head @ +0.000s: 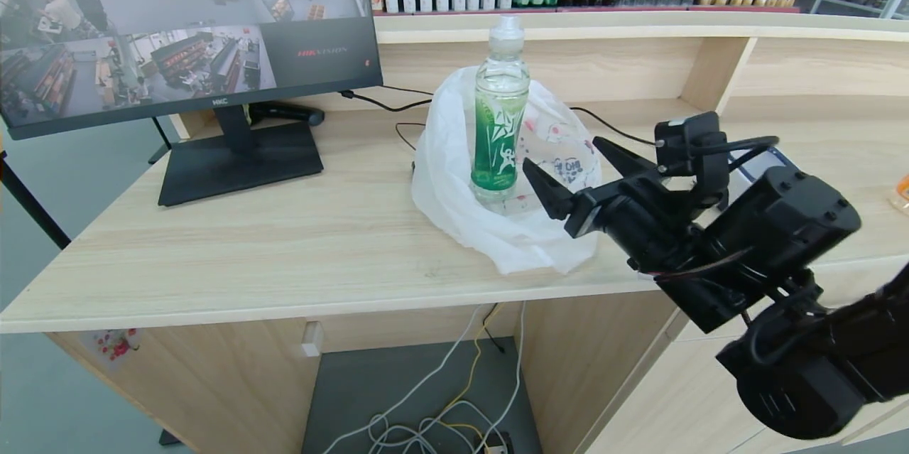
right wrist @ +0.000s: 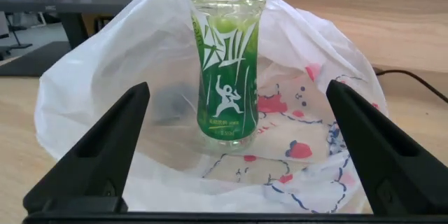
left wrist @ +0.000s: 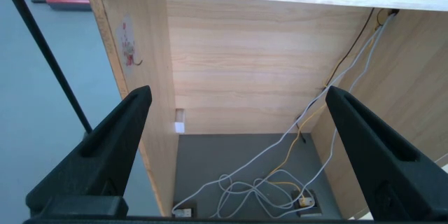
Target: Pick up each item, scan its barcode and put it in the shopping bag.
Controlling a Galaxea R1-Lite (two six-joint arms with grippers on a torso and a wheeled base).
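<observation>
Green-labelled drink bottle [head: 501, 120] stands upright inside the open mouth of the white plastic shopping bag [head: 454, 177], base resting on the bag's lower film, cap well above the rim. The bag lies on the wooden desk [head: 284, 241] with its mouth facing the robot, probably so items can go in from the front. The right pincer [head: 564, 153] is level with the bottle's lower half, just beside it and not touching, fingers spread wide and holding nothing. In the right wrist view the bottle [right wrist: 225, 63] sits centred between the parted fingers [right wrist: 105, 154] with bag [right wrist: 91, 77] film behind it, so the pincer is lined up on it. Judging by that, this item looks bagged. A tall bottle on loose film could tip if nudged. The left pincer [left wrist: 236, 94] is released too, empty, hanging below desk height and facing the desk's side panel and loose floor cables [left wrist: 266, 182], likely parked out of the way. A monitor [head: 177, 28] stands on the desk to the robot's left. An orange item [head: 902, 195] shows at the far right desk edge, too cropped to name.
</observation>
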